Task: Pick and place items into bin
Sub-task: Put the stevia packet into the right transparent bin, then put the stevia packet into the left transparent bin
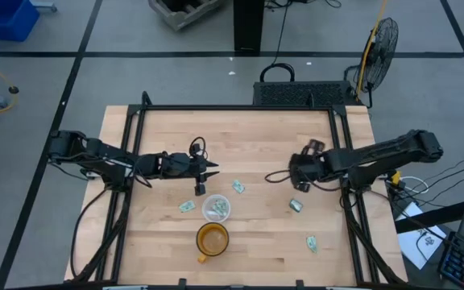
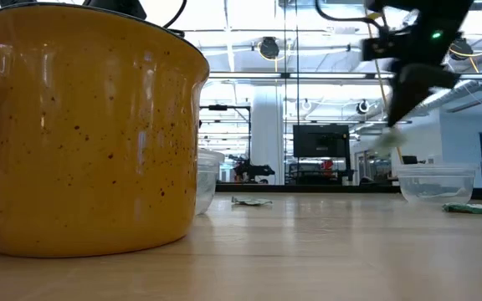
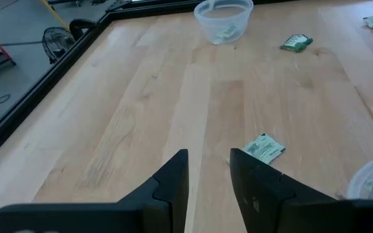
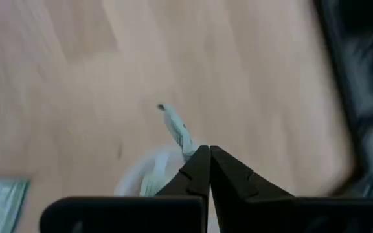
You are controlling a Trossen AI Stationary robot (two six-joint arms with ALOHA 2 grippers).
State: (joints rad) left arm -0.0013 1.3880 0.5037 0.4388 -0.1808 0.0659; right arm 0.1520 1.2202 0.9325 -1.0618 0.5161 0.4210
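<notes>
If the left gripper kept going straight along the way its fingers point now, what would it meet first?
Probably nothing close: ahead of the left gripper lies bare table, the nearest packet sitting just off to one side. Far ahead stands a clear bowl; depth is hard to judge.

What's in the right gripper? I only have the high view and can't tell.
Observer: The right wrist view shows the right gripper shut on a held packet, a pale strip sticking out past the tips.
Operator: Is it over a bin?
Observer: Probably. The low view shows a clear tub standing on the table roughly below that gripper, which hangs well above it.
Operator: And the left gripper?
Observer: The left wrist view shows the left gripper open and empty over bare wood, with a loose packet lying just beyond one finger.
</notes>
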